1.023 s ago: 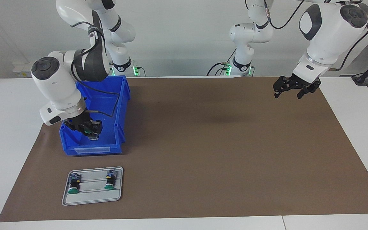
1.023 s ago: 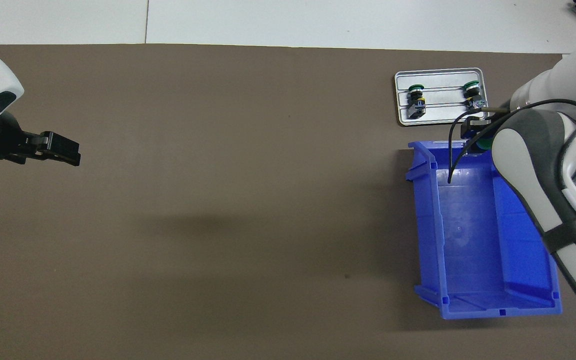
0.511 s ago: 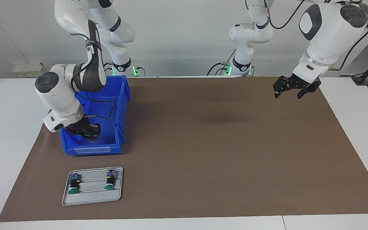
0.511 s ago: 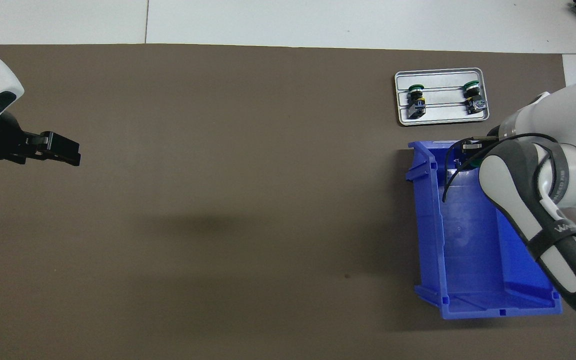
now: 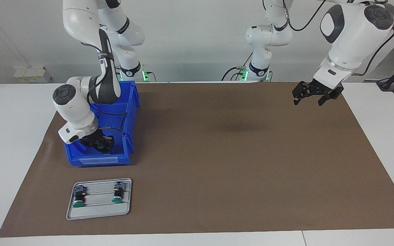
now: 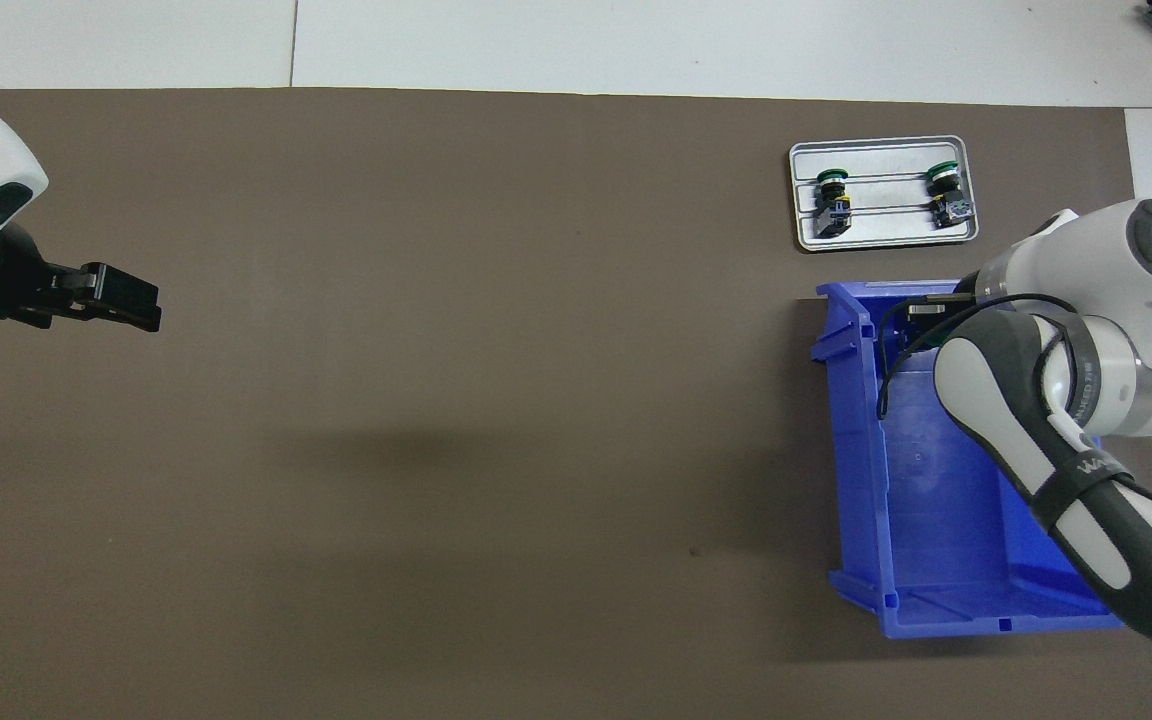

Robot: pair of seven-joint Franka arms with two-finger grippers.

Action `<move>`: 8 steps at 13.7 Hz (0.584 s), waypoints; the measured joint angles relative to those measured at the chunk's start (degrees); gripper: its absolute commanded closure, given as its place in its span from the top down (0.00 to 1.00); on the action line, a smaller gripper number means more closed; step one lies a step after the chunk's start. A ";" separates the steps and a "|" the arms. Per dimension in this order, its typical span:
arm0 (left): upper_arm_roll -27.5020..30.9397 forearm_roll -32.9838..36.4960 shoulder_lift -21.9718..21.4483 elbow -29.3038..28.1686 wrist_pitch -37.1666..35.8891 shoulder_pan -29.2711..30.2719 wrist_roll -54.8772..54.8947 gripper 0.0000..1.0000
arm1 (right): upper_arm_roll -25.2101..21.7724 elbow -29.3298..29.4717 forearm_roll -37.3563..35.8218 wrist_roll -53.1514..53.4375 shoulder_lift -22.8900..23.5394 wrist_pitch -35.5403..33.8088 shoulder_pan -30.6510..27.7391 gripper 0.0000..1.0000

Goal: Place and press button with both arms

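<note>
Two buttons with green caps, one button [image 5: 78, 199] and the other button [image 5: 117, 195], lie on a grey tray [image 5: 97, 213] on the brown mat, farther from the robots than the blue bin [image 5: 130, 112]. The overhead view shows the same buttons [image 6: 833, 193] on the tray [image 6: 881, 236]. My right gripper [image 5: 101, 146] is low inside the bin, at the end nearest the tray, and the wrist mostly hides it from above [image 6: 921, 312]. I cannot make out whether it holds a button. My left gripper [image 5: 309, 100] hangs open and empty over the mat at the left arm's end.
The blue bin [image 6: 936, 520] stands at the right arm's end of the mat, and its visible floor is bare. A black cable loops from the right wrist over the bin. White table borders the mat on all sides but the robots'.
The right arm has swung its wrist round and lowered its gripper deeper into the bin; a green cap that showed in it earlier is no longer distinct. The left arm has stayed still.
</note>
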 measured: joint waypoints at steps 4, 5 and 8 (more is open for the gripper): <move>0.00 0.00 0.00 0.00 0.00 0.00 0.00 1.00 | 0.00 0.18 0.02 0.01 -0.89 0.09 0.00 0.88; -0.01 0.00 0.00 0.00 0.00 0.00 0.00 1.00 | 0.00 0.27 0.02 0.01 -1.40 0.09 0.00 0.90; -0.01 0.00 0.00 0.00 0.00 0.00 0.00 1.00 | 0.00 0.42 0.04 1.16 -4.02 0.08 0.00 0.94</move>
